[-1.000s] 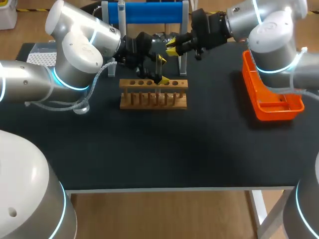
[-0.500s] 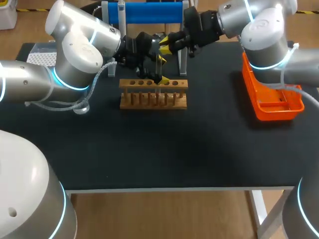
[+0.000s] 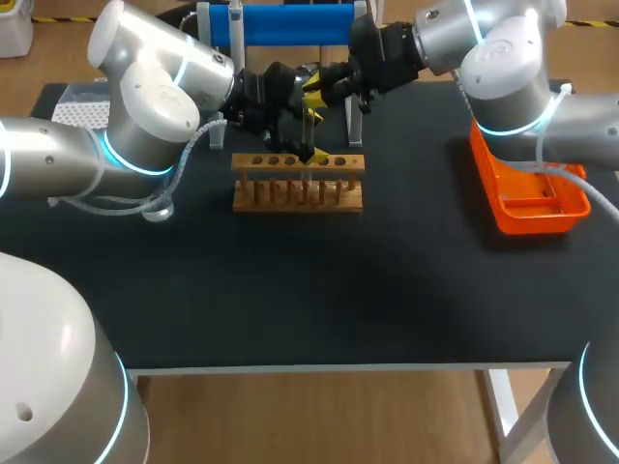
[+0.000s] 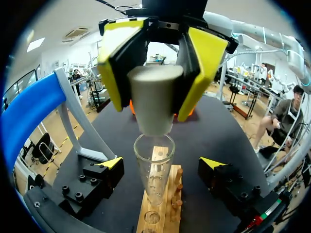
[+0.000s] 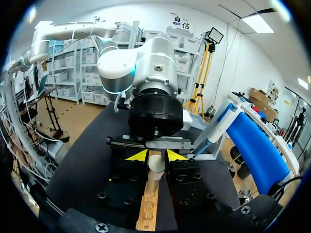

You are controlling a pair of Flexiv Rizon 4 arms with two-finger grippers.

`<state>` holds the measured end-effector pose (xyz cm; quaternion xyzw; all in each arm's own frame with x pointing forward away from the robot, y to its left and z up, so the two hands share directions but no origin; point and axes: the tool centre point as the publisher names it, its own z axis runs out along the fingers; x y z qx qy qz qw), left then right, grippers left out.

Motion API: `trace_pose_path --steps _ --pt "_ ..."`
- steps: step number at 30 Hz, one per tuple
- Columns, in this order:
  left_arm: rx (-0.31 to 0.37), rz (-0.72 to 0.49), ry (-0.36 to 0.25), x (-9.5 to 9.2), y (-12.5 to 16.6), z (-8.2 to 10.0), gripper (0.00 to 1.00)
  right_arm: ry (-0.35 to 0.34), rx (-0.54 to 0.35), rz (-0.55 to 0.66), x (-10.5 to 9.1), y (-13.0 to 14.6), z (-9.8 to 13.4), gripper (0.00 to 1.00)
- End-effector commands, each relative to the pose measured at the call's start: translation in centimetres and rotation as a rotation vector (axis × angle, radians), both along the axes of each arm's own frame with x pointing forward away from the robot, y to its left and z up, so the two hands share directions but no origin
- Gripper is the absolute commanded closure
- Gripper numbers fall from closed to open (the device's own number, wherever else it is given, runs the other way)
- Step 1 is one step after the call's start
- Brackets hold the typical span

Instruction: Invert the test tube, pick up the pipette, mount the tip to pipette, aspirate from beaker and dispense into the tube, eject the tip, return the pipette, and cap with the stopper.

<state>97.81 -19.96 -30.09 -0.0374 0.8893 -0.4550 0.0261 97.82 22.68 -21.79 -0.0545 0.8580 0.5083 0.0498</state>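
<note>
Head view is showing you a black table (image 3: pixel 290 290) with a wooden rack (image 3: pixel 298 184) sitting toward 12 o'clock from its middle. An orange tray (image 3: pixel 488 159) is lying at 2 o'clock, a white perforated box (image 3: pixel 79 111) is resting at 10 o'clock, and a blue-topped stand (image 3: pixel 290 24) is standing behind the rack at the far edge. Both arms are hanging over the rack, the left entering from 9 o'clock and the right from 2 o'clock.

From the left wrist you are seeing the test tube (image 4: pixel 154 170) standing upright, mouth up, in the rack. It is standing between the fingers of the left gripper (image 4: pixel 163 165), which are sitting apart with a gap on each side of the glass. The right gripper (image 4: pixel 154 92) is hanging just over the tube, its yellow tips clamping the pale stopper (image 4: pixel 153 104) from two sides. The stopper's narrow end is sitting at the tube's mouth; you cannot tell whether it is touching the rim.
</note>
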Motion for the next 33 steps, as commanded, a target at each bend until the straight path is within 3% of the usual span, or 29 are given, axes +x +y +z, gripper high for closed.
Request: trace_pose_path --steps 1,33 --pt "0.002 -0.003 0.003 0.18 -0.04 -0.01 0.00 0.004 -0.004 0.006 0.26 0.14 -0.20 1.00" --pt "0.002 -0.003 0.003 0.18 -0.04 -0.01 0.00 0.006 0.002 0.009 0.16 0.30 -0.49 1.00"
